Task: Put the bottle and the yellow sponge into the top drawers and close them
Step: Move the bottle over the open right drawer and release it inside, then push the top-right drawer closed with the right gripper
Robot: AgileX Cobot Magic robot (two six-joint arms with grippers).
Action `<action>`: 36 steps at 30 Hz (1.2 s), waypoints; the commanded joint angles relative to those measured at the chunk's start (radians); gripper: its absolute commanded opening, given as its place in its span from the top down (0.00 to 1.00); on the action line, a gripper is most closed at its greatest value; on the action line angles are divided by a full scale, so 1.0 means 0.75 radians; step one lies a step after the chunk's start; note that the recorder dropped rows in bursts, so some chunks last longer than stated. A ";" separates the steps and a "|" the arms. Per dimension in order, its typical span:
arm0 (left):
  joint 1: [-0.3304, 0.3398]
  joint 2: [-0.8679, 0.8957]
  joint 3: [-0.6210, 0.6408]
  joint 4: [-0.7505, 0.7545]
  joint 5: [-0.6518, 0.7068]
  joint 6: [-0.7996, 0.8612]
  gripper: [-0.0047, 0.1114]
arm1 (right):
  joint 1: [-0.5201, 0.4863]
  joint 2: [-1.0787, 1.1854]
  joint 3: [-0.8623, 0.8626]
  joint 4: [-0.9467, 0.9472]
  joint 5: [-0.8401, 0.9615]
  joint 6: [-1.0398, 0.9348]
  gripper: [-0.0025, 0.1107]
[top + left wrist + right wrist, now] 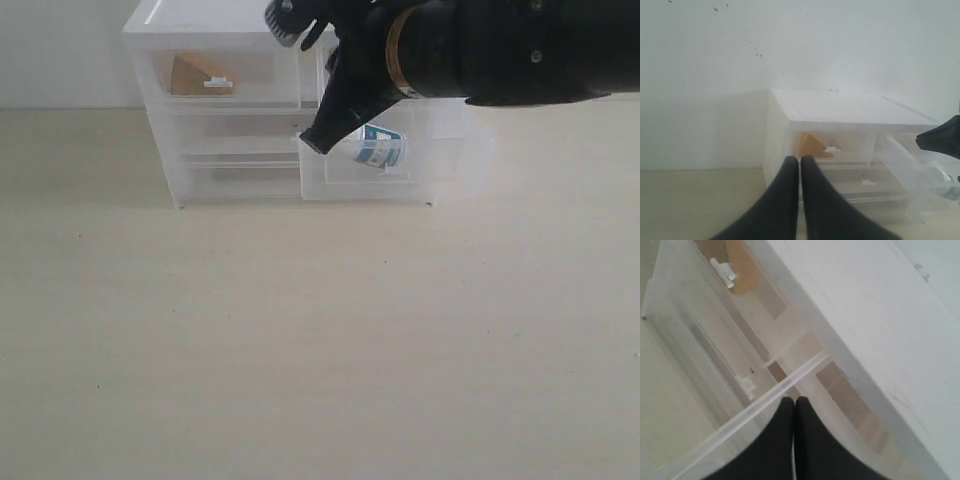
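The right arm [500,45] is stretched in from the right of the drawer unit [200,15], the right claw [312,143] pressed together by the rim of the pulled-out right top drawer [450,160], in which the bottle [382,147] is contained. The yellow sponge [195,75] is enclosed in the shut left top drawer [270,70]. The left claw [800,167] is pressed together, pointed at the unit.

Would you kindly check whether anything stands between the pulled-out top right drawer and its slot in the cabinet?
Nothing visible does. The small white pill bottle with the teal label lies inside the translucent plastic top right drawer, and the shut right end effector sits at its front corner.
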 commanded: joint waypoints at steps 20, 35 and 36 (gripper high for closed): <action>0.005 -0.005 0.006 0.000 -0.006 0.006 0.93 | 0.195 -0.120 0.167 0.908 0.391 -0.937 0.98; 0.005 -0.005 0.006 0.000 -0.009 0.006 0.93 | -0.013 0.124 -0.068 0.262 0.372 -0.346 0.98; 0.005 -0.005 0.006 0.000 -0.009 0.006 0.93 | -0.028 0.141 -0.089 0.262 0.369 -0.319 0.98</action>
